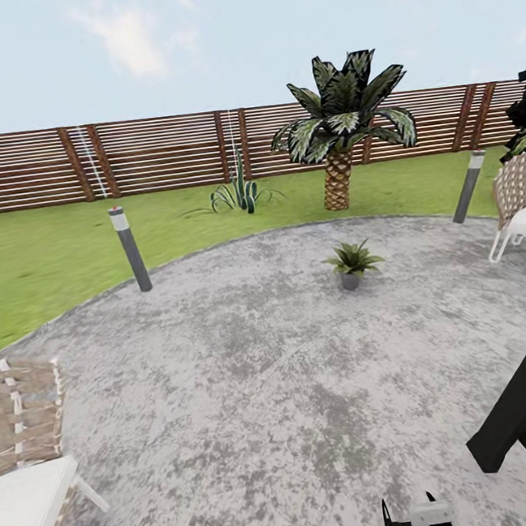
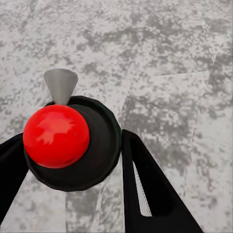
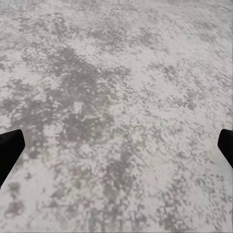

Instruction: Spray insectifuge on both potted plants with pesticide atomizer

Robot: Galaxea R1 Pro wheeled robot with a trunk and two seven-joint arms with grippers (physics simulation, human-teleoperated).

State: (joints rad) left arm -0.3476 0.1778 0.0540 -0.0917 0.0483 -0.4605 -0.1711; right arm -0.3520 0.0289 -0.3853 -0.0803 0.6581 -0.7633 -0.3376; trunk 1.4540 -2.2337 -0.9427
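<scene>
- The left tool (image 2: 73, 160) is clamped on the pesticide atomizer (image 2: 73, 138). In the left wrist view its two black fingers (image 2: 145, 189) flank the bottle's dark round body, with a red ball-shaped top and a grey cone-shaped nozzle pointing away over the patio.
- The right tool (image 3: 116, 145) is spread wide and holds nothing, its black fingertips (image 3: 9, 148) at either side over bare mottled stone.
- In the head view the round grey patio (image 1: 253, 395) spreads across the garden, edged by green lawn (image 1: 42, 255) and a brown slatted fence (image 1: 160, 152).
- A small potted plant (image 1: 352, 263) in a grey pot stands on the patio toward its far edge.
- A palm (image 1: 343, 123) and a spiky plant (image 1: 241, 192) grow on the lawn beyond.
- Two grey bollard lights (image 1: 130, 247) stand at the patio's rim.
- Woven chairs (image 1: 27, 453) sit at the left and right edges.
</scene>
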